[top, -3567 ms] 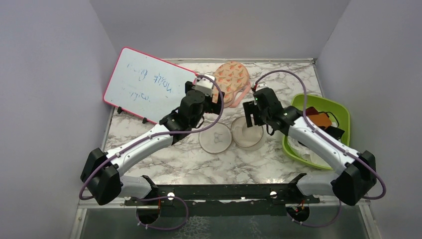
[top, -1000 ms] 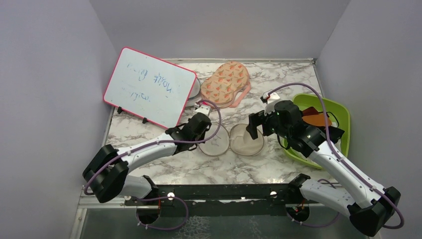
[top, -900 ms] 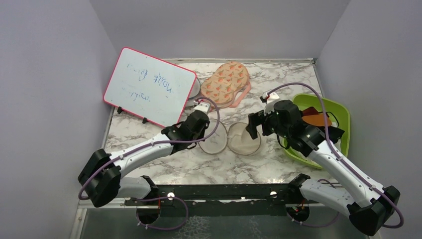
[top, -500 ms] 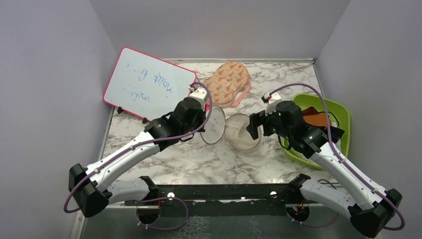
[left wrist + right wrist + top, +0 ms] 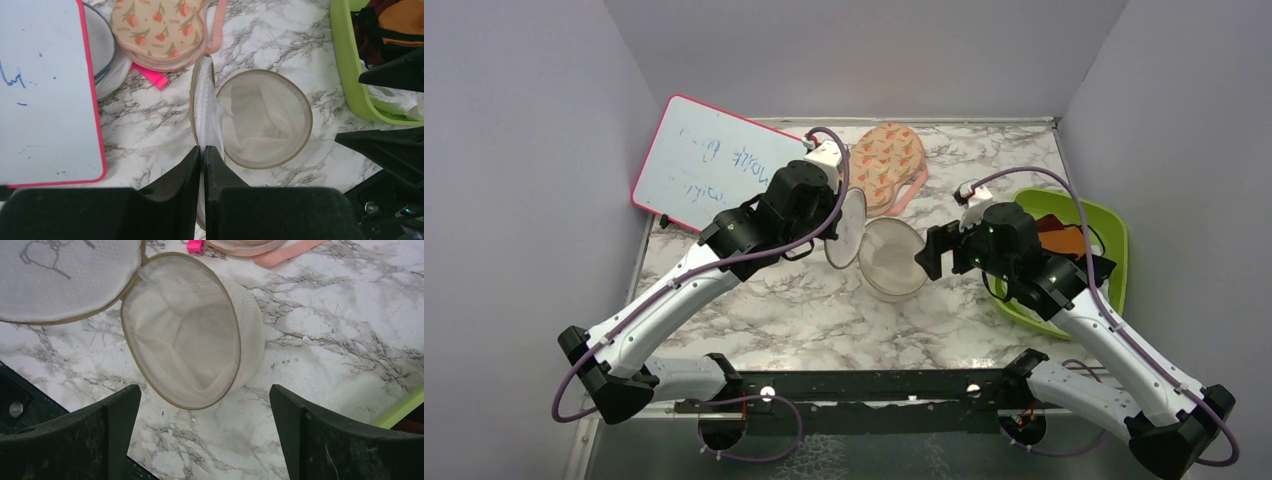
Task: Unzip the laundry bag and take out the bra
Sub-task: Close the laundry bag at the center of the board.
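The laundry bag (image 5: 892, 258) is unzipped, its white mesh body (image 5: 265, 125) tipped on its side with the mouth open. Inside I see only white mesh (image 5: 195, 335). Its flat lid (image 5: 849, 228) stands on edge, raised off the marble. My left gripper (image 5: 202, 148) is shut on the lid's rim (image 5: 204, 110). The lid's dark bra outline shows in the right wrist view (image 5: 60, 275). My right gripper (image 5: 204, 390) hangs open just right of the bag (image 5: 927, 258), touching nothing. The orange-brown bra (image 5: 1069, 241) lies in the green bin (image 5: 1106, 215), also at the left wrist view's top right corner (image 5: 406, 14).
A pink-framed whiteboard (image 5: 724, 175) leans at the back left, with another white mesh pouch (image 5: 102, 55) half under it. The peach printed case (image 5: 889, 160) with a pink strap lies behind the bag. The green bin's rim (image 5: 345, 65) also holds dark cloth and white plastic.
My left gripper has risen and moved back with the lid, swinging it upright. The bag body has tipped and slid left. The right arm has also risen and shifted.
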{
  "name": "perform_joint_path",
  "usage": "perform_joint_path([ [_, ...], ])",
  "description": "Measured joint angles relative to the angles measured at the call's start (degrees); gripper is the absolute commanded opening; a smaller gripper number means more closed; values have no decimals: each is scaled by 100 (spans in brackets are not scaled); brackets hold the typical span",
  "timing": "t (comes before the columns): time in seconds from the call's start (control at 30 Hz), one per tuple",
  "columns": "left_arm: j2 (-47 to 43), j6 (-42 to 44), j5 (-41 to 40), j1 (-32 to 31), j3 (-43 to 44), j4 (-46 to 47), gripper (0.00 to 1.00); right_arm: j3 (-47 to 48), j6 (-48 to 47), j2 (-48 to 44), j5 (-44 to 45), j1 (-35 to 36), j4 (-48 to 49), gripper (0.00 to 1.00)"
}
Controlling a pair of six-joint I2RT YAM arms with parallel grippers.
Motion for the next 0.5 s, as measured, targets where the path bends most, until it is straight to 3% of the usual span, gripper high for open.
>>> perform_joint_path([
  [0.3,111,162,-413,-57,402,-739,0,-374,304,-31,-199,0,66,98],
  [0.5,988,55,-1233,-968,697,-946,0,-315,745,-404,494,2,-42,100],
])
